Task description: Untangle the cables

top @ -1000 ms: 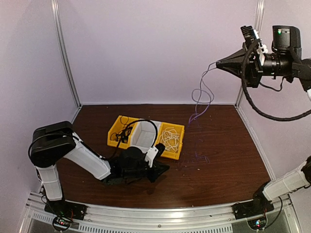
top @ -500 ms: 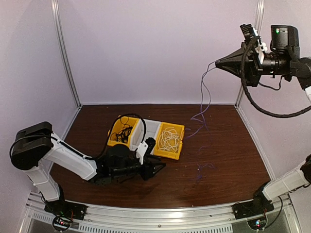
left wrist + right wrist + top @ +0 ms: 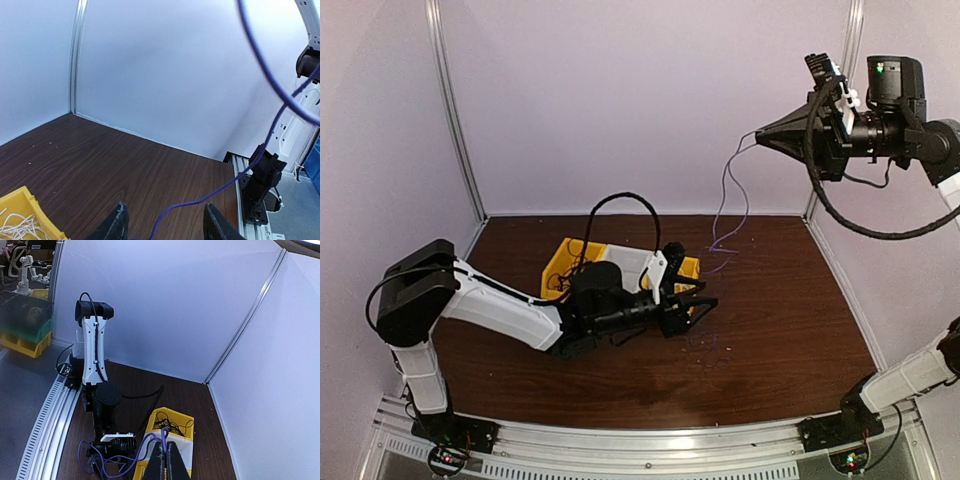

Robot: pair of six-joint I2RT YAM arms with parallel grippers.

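A thin purple cable (image 3: pixel 724 190) hangs from my right gripper (image 3: pixel 760 135), which is held high at the right and shut on its upper end. The cable hangs in the air above the table beside the yellow bin (image 3: pixel 560 262). My left gripper (image 3: pixel 705 300) reaches well above the table just right of the bin, jaws open. In the left wrist view the purple cable (image 3: pixel 197 202) runs loose between the spread fingers (image 3: pixel 116 227). The right wrist view shows the shut gripper (image 3: pixel 164 443) pinching the purple cable (image 3: pixel 141 445). Black cables (image 3: pixel 172 429) lie in the bin's left compartment, and white cables (image 3: pixel 12 225) in the right one.
The bin's white middle compartment (image 3: pixel 630 262) is partly covered by the left arm. The right arm's base (image 3: pixel 260 185) sits on the aluminium rail (image 3: pixel 640 440) at the near edge. Lilac walls close off the back and both sides.
The left arm has swung right past the bin toward the hanging purple cable and its jaws have opened. The cable's lower end has shifted in the air above the table. The right gripper barely moved.
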